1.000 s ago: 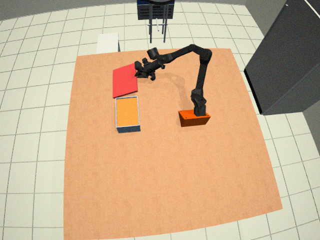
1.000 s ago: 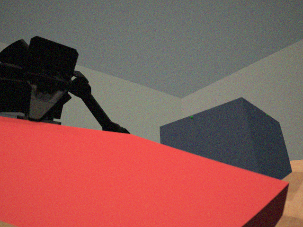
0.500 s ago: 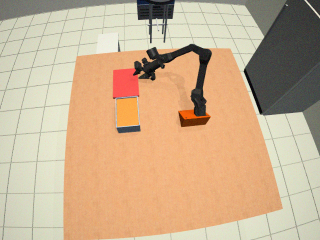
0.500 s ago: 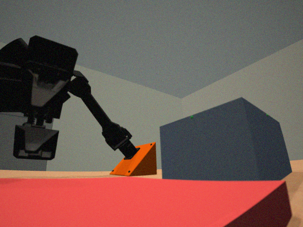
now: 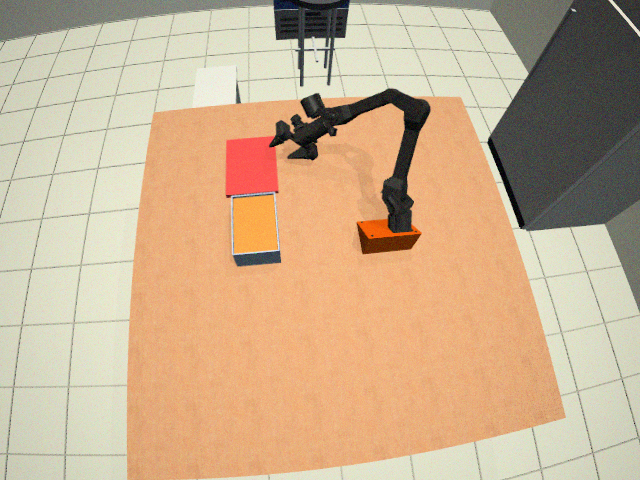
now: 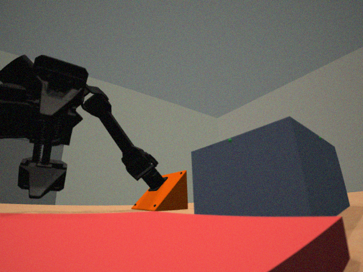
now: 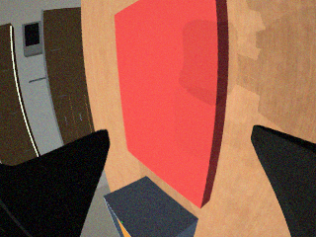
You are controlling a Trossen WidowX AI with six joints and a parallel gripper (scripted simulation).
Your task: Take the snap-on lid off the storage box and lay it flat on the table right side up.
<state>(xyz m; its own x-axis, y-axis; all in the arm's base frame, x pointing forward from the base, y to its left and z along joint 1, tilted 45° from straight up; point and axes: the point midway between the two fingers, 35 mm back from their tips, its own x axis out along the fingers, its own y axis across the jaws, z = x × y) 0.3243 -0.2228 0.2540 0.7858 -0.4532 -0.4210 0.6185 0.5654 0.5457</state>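
The red lid lies flat on the table, just beyond the far end of the storage box. The dark blue box stands open, and its orange inside shows in the overhead view. My gripper is open and empty. It hovers low at the lid's far right corner, with its fingers spread apart and clear of the lid.
The arm's orange base stands to the right of the box. A white block sits off the table's far left edge. A dark rack stands behind the table, and a large dark cabinet stands to the right.
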